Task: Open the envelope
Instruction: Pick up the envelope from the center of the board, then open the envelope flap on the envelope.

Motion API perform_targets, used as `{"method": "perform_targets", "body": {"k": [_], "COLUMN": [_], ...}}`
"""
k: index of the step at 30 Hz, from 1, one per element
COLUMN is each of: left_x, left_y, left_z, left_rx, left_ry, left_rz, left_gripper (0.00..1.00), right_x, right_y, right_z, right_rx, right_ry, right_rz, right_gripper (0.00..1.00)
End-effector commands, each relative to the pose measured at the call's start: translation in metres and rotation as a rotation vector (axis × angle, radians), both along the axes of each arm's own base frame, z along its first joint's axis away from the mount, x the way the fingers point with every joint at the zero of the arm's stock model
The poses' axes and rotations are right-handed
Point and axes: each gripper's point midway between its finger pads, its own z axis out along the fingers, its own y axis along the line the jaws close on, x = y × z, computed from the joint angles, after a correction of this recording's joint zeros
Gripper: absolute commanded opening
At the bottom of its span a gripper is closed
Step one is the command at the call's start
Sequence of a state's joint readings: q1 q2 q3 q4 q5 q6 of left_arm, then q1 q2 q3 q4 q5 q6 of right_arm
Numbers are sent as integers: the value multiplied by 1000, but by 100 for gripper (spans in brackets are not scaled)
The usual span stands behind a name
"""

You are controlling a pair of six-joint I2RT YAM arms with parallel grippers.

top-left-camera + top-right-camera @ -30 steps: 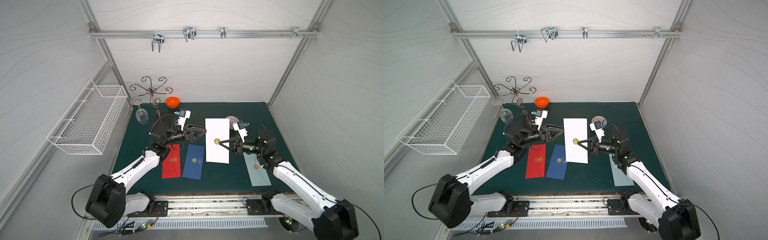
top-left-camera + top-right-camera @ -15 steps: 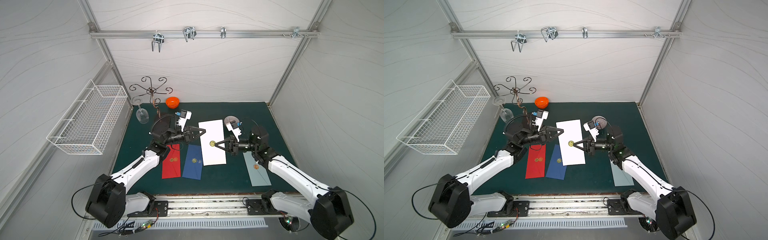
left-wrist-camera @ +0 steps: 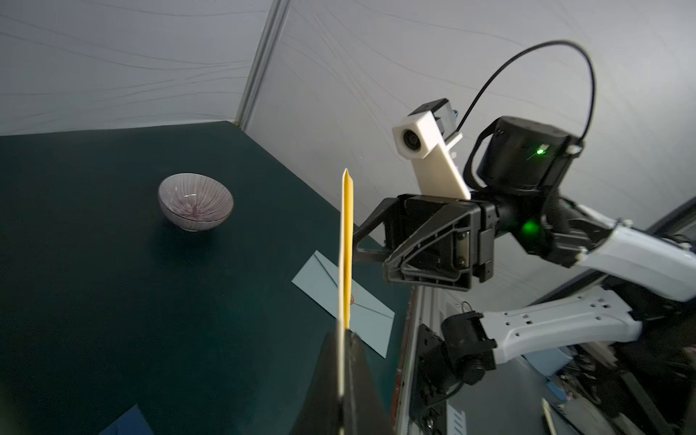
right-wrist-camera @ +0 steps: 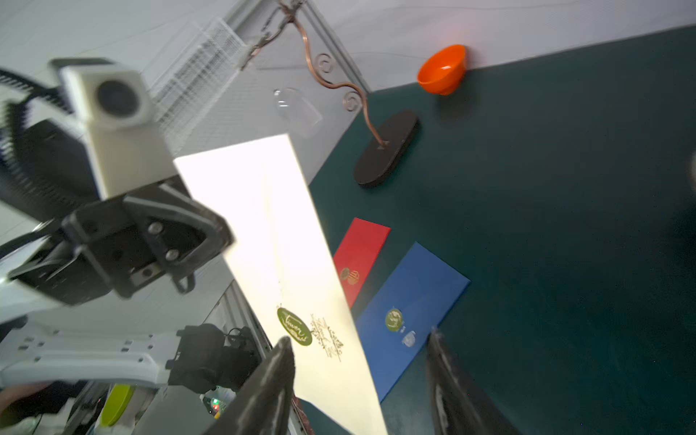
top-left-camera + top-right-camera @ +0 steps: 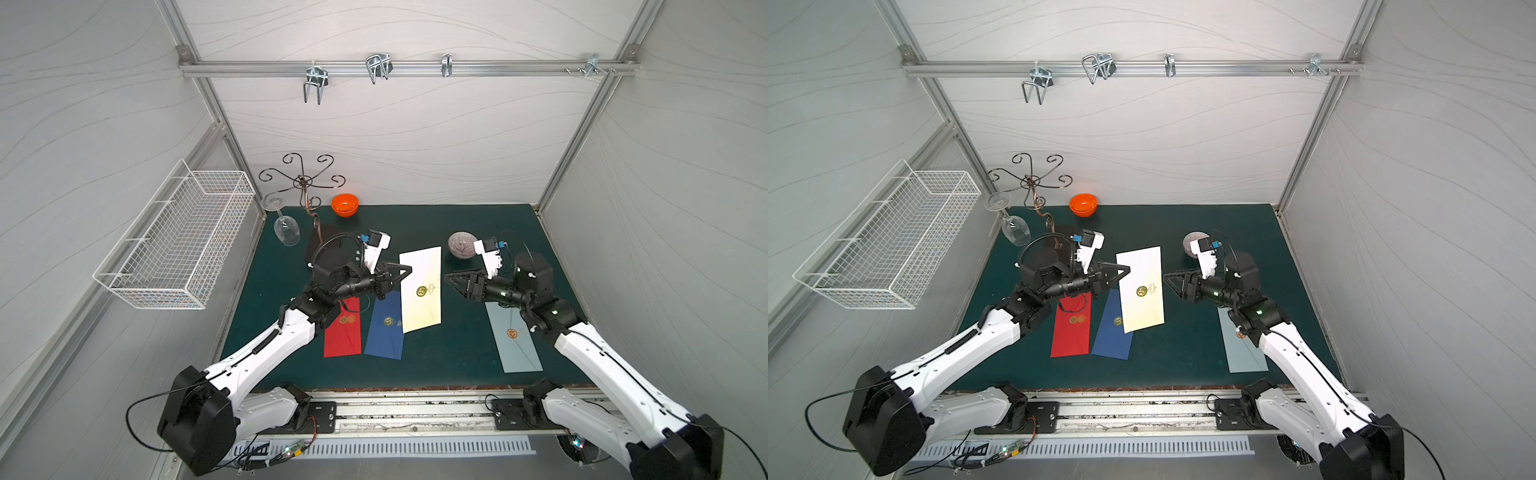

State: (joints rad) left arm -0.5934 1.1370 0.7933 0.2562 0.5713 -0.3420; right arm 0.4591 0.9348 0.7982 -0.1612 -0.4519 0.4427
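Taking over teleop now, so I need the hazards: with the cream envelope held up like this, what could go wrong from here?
1. The left pincer is shut on just one long edge of the cream envelope, held in the air; a pull could twist it or slip it out.
2. The right pincer is open and apart from it; closing near the green seal may crumple paper instead of catching the flap.

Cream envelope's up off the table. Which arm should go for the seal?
Right. The right tool is open and free, facing the seal side of the cream envelope. The left tool is shut on the envelope's edge, holding it up.
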Motion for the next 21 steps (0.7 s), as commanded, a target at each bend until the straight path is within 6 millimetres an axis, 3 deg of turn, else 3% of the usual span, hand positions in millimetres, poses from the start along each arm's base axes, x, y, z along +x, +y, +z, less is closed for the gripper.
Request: {"method": "perform_targets", "body": {"k": [1,9,16,21], "left_x": [21,28,33,30], "left_y": [11,1,-13,-31], "left_z": [8,-12,-41,-46], "left_rx": [165,274,341,273], "left_ry": [-147,-45,152,235], "left_rz": [215,372,393,334], "left_gripper": [0,0,0,0], "right_x": [4,-2,-2,-4], "right_y": [-23,-7,-2,2], "right_z": [-22,-47,-57,-64], "right_rx": [-103,-93,-104,-143], "right_ry": [168,433,553,605], "right_rz": [-147,-158,-200,-218], "right_gripper": [58,57,59,59]}}
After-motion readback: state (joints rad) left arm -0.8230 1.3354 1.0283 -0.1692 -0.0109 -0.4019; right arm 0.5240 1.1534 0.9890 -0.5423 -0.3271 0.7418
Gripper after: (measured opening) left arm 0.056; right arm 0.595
